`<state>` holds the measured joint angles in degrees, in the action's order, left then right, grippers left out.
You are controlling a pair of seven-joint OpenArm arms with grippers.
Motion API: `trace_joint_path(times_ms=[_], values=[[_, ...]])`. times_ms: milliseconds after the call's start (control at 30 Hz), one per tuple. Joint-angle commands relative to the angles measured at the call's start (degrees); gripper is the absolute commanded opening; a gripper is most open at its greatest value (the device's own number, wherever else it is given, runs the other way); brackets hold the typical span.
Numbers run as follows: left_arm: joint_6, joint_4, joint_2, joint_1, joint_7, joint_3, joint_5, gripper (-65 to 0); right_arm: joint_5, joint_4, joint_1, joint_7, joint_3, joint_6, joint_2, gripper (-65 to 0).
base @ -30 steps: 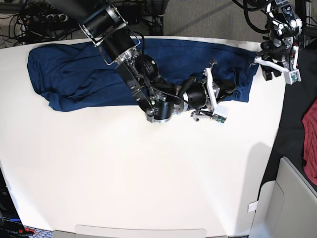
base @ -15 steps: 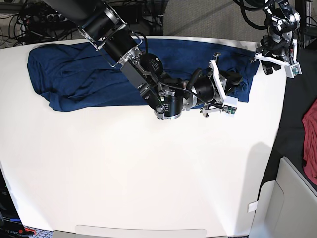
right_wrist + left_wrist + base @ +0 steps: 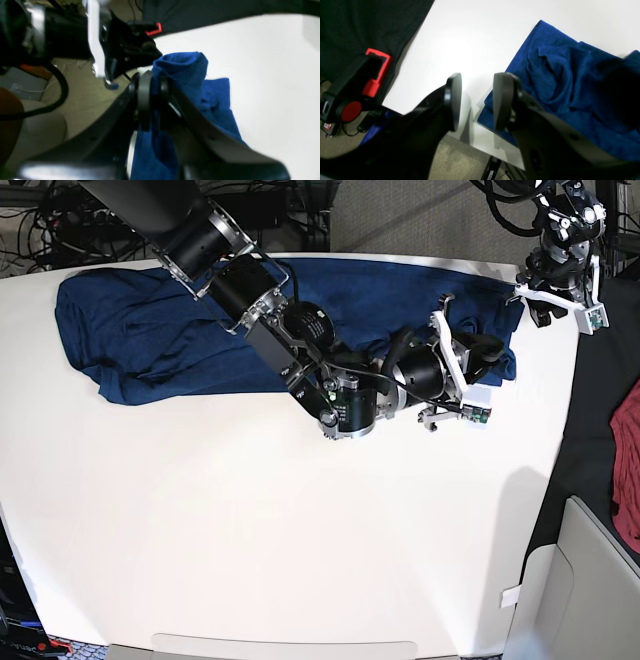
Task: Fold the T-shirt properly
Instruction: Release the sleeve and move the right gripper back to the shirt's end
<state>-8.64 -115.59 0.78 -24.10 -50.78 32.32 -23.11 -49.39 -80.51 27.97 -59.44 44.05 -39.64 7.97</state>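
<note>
The blue T-shirt point(image 3: 150, 330) lies bunched in a long strip along the far edge of the white table point(image 3: 250, 530). My right gripper point(image 3: 486, 360) is over the shirt's right end. In the right wrist view this gripper point(image 3: 153, 92) is shut on a raised fold of the T-shirt point(image 3: 185, 65). My left gripper point(image 3: 530, 298) hovers at the table's far right corner. In the left wrist view it point(image 3: 476, 102) stands open with only table between its fingers, and the T-shirt's corner point(image 3: 570, 82) lies just beside its right finger point(image 3: 505, 100).
A red cloth point(image 3: 628, 460) hangs off the right side, beyond the table edge. A red and black clamp point(image 3: 370, 82) sits at the table's corner. Cables lie on the floor behind. A pale grey box point(image 3: 590, 580) stands at the bottom right.
My right arm has carried the pinched fold rightward toward the shirt's right end. The left gripper has drawn back slightly to the far right corner, staying open.
</note>
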Motion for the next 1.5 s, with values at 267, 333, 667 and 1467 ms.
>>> trace_joint_path(times_ms=[267,333,667,1467], values=[[-0.2,-0.8,-0.6,0.1,1.2,0.3,-0.4,-46.0,-4.6,-0.6,4.4,1.2,1.9,-0.4,1.0,-60.9],[-0.2,-0.8,-0.6,0.2,1.3,0.3,-0.4,-46.0,-4.6,-0.5,5.0,1.2,3.4,-0.4,1.0,-60.9],[-0.2,-0.8,-0.7,0.2,1.3,0.3,-0.4,-45.9,4.0,0.7,6.7,1.7,6.9,-0.4,1.0,-42.4],[-0.5,-1.0,8.7,1.5,-7.9,-8.4,-5.2,-32.8,14.0,-18.3,-10.9,3.2,-27.6,-0.4,-19.3,-39.9]])
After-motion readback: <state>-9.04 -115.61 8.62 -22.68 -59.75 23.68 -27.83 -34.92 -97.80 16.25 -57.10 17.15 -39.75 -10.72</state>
